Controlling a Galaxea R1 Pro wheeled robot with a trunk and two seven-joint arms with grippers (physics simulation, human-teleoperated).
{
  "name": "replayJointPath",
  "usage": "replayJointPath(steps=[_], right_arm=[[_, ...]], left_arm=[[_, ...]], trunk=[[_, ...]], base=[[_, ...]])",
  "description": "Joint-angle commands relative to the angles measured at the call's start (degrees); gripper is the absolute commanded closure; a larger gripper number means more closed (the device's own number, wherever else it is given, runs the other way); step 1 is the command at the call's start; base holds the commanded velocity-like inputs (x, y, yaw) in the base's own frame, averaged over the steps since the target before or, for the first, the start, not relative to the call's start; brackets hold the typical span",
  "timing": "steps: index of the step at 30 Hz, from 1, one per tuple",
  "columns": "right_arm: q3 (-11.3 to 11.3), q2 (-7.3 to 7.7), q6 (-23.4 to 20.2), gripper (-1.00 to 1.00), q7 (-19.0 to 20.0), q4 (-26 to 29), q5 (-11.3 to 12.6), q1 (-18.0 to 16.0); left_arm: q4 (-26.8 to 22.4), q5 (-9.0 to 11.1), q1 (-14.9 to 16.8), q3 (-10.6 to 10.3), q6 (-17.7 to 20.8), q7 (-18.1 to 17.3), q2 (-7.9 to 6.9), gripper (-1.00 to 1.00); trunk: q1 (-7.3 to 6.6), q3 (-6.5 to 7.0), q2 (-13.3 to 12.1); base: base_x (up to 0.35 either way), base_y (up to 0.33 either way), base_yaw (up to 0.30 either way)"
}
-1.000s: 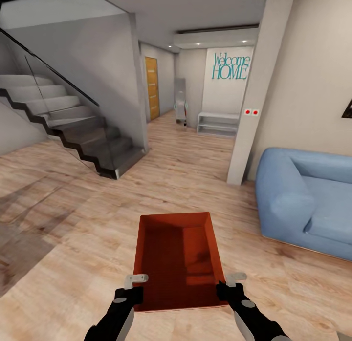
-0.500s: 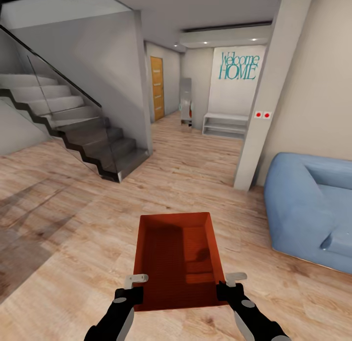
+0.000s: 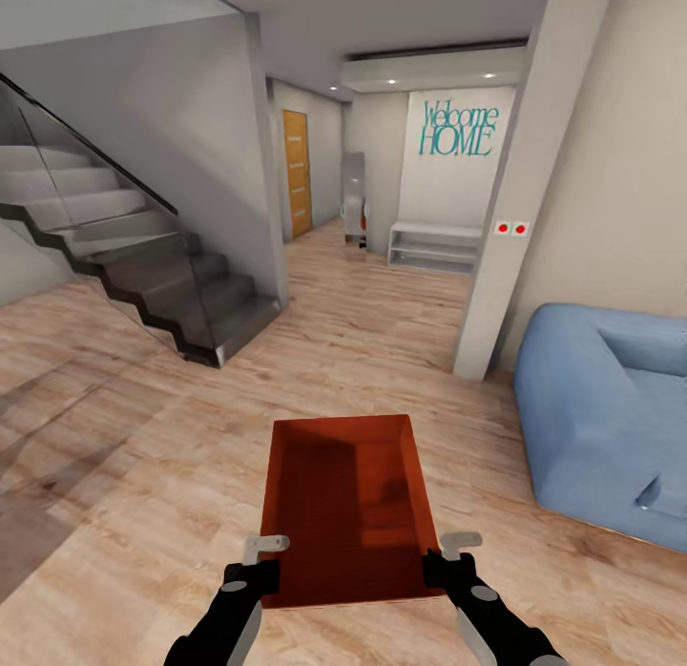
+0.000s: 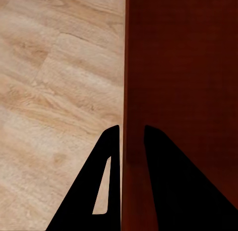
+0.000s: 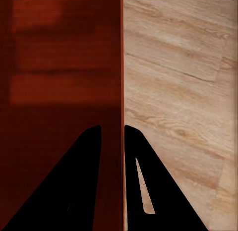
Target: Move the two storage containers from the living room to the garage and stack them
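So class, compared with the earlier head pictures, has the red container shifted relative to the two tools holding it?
No. The storage container sits the same between the left tool and right tool; only the background shifted, so the camera moved.

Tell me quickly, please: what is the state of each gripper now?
Left gripper: closed on the left wall of the rust-red rectangular open-top storage container.
Right gripper: closed on the right wall of that container.

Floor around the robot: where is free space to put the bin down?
Bare wood floor lies between the stairs and the bin, and ahead toward the pillar. The sofa crowds the right. Both grippers, left and right, clamp the bin's walls.
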State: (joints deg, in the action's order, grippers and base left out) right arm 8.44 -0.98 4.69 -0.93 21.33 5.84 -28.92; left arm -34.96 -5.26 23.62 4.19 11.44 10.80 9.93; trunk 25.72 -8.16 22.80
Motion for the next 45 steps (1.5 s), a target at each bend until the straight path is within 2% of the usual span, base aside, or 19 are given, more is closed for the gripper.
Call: replayJointPath(steps=[1, 45], right_arm=[[0.7, 0.37, 0.2, 1.0, 0.0, -0.1, 0.8, -0.1], [0.7, 0.37, 0.4, 1.0, 0.0, -0.1, 0.8, -0.1]], left_arm=[[-0.2, -1.2, 0.0, 0.0, 0.4, 0.2, 0.07, 1.0], [-0.2, -1.2, 0.1, 0.0, 0.4, 0.2, 0.07, 1.0]], trunk=[[0.07, -0.11, 0.1], [0.07, -0.11, 0.1]], base=[[0.33, 0.0, -0.045], [0.33, 0.0, -0.019]])
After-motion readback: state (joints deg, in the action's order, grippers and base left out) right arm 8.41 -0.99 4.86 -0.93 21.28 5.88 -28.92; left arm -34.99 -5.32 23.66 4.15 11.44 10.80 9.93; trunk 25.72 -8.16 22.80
